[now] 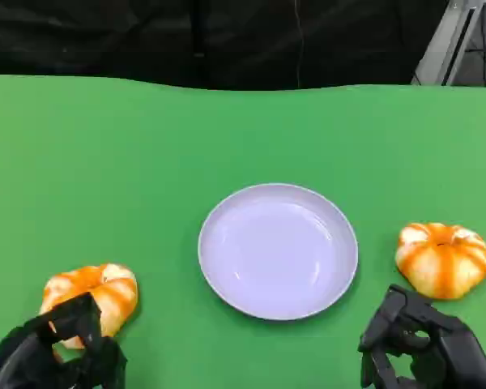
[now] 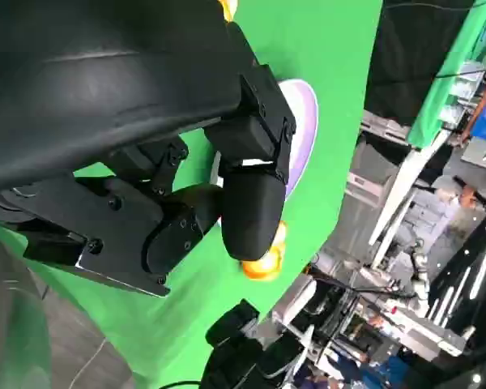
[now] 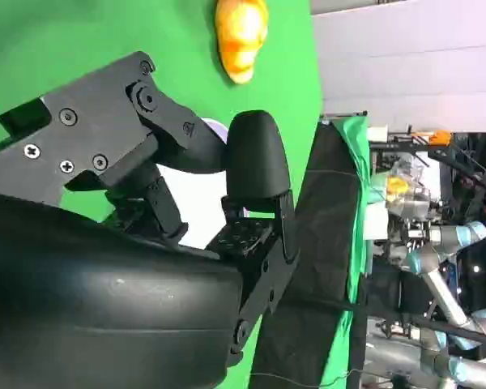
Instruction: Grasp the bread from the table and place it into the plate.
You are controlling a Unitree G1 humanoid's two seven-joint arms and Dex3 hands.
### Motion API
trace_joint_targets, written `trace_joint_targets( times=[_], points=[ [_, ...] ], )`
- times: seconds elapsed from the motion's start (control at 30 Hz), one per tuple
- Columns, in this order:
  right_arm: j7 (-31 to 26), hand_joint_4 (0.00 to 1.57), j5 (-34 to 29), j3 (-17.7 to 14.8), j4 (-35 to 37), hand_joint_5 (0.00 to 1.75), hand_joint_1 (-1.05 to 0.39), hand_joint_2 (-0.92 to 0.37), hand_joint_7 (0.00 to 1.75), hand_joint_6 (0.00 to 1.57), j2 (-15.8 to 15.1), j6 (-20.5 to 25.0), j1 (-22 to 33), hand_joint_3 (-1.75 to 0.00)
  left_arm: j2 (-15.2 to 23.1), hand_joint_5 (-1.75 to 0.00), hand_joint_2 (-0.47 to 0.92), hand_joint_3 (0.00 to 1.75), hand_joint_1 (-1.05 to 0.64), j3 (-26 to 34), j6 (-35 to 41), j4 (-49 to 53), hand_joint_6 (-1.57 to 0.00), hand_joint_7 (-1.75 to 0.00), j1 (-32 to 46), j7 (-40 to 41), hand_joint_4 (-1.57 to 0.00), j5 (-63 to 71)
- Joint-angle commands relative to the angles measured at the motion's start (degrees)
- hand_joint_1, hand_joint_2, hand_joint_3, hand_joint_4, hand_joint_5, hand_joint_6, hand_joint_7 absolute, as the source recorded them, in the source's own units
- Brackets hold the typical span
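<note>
L hand sits just in front of left bread, fingers closed, holding nothing. R hand near right bread, also empty. Plate between them.

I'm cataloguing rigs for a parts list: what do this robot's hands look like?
Both the left hand and the right hand are matte black, each with a rounded glossy shell, blocky angular links fastened by visible screws, and smooth rounded fingertips.

Illumination is bright and even, casting only faint shadows. The plate shows mild sheen. Wrist views are soft; their backgrounds are blurred.
</note>
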Motion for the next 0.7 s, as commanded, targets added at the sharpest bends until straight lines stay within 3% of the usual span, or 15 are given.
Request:
trace_joint_targets(
  times=[0.03, 0.7],
  points=[
    [-0.26, 0.82, 0.05, -0.37, -0.2, 1.75, -0.12, -0.61, 1.53, 0.76, -0.73, -0.34, 0.04, -1.13, 0.54, -1.75, 0.67, 1.05, -0.03, 0.38, -0.33, -0.15, -0.77, -1.7, 0.13, 0.22, -0.88, 0.22],
    [-0.6, 0.82, 0.02, -0.2, -0.36, 1.75, -0.13, -0.61, 1.53, 0.76, -0.66, -0.04, 0.09, -1.13, 0.66, -1.75, 0.67, 1.03, -0.04, 0.35, -0.59, 0.01, -0.78, -1.69, -0.04, 0.08, -0.88, 0.38]
  ],
)
